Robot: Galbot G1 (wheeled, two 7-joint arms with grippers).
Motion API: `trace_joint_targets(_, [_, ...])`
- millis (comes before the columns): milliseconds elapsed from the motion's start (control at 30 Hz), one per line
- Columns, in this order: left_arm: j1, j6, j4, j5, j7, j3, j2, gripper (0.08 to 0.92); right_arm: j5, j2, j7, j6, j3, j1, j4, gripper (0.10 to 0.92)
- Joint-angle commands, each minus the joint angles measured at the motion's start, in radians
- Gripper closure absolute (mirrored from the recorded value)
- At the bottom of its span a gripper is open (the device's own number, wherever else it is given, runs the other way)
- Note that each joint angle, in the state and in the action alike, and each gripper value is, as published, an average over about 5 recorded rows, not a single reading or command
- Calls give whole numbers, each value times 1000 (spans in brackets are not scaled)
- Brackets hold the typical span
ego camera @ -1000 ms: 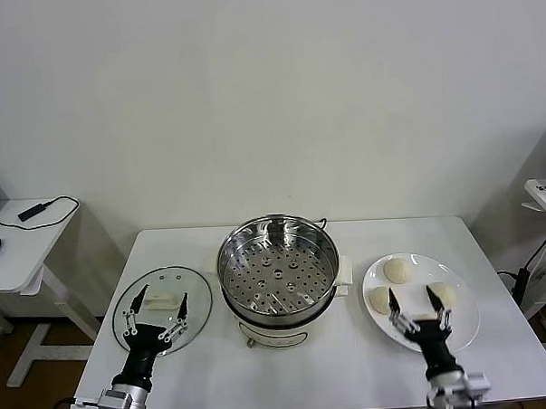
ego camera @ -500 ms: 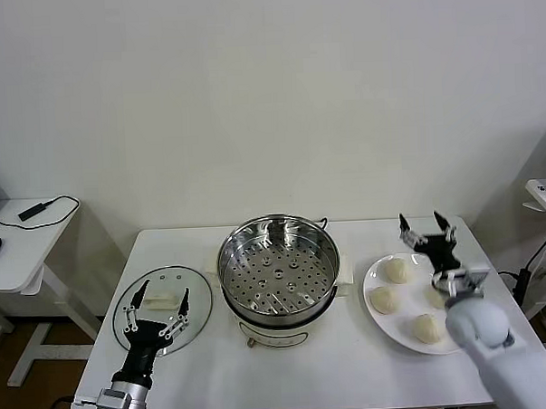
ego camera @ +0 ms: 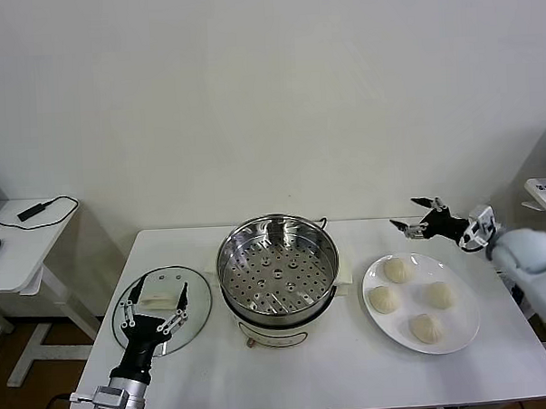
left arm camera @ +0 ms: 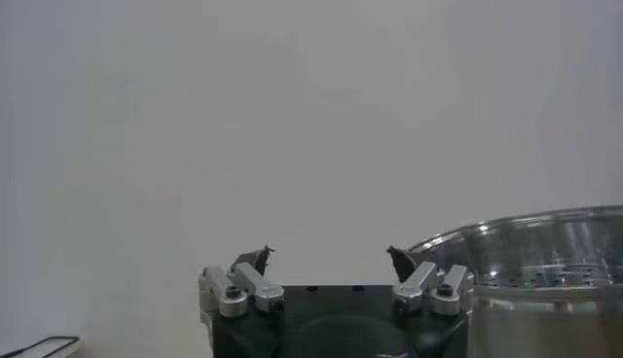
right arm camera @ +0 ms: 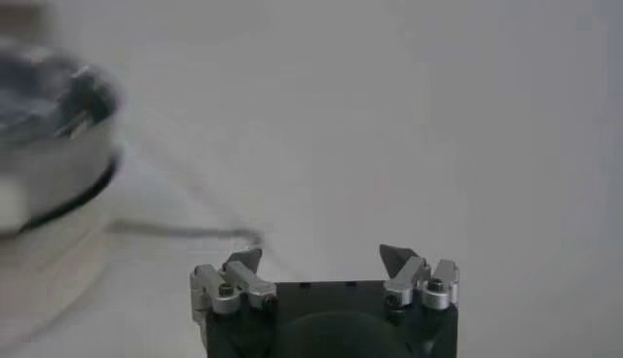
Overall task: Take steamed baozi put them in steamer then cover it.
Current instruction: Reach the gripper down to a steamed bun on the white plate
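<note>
I see four steamed baozi (ego camera: 387, 271) on the plate (ego camera: 465, 336), right of the empty steamer (ego camera: 277, 264). They look soft, so I will pinch gently at the sides. My right hand (ego camera: 417, 214) hovers open beyond the plate; my left hand (ego camera: 153, 302) waits open over the cover (ego camera: 198, 309).

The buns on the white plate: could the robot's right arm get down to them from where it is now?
Probably yes. The right gripper hangs in the air past the far edge of the plate, jaws open and empty. The four buns lie uncovered with gaps between them, and nothing stands between gripper and plate.
</note>
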Motion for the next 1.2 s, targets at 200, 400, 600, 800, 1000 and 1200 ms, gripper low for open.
trace_joint_targets(200, [4,0,0,-4,-4,-12,-5,177,-493,57,-600,30,-447,469,-268,203])
trace_joint_targets(400, [8,-2,3,-4,-5,-19,-7,177,-595,137,-602,64,-477,469,-337,203])
trace_joint_targets(600, [10,-4,8,-4,-8,-25,-9,177,-653,209,-568,88,-478,451,-381,203])
trace_joint_targets(800, [10,-6,14,-4,-9,-28,-10,177,-684,285,-490,117,-471,434,-451,203])
trace_joint_targets(1000, [10,-10,21,-3,-9,-28,-9,177,-707,337,-469,140,-465,420,-493,203])
trace_joint_targets(1200, [9,-13,28,-3,-10,-29,-8,177,-735,367,-453,158,-450,404,-518,203])
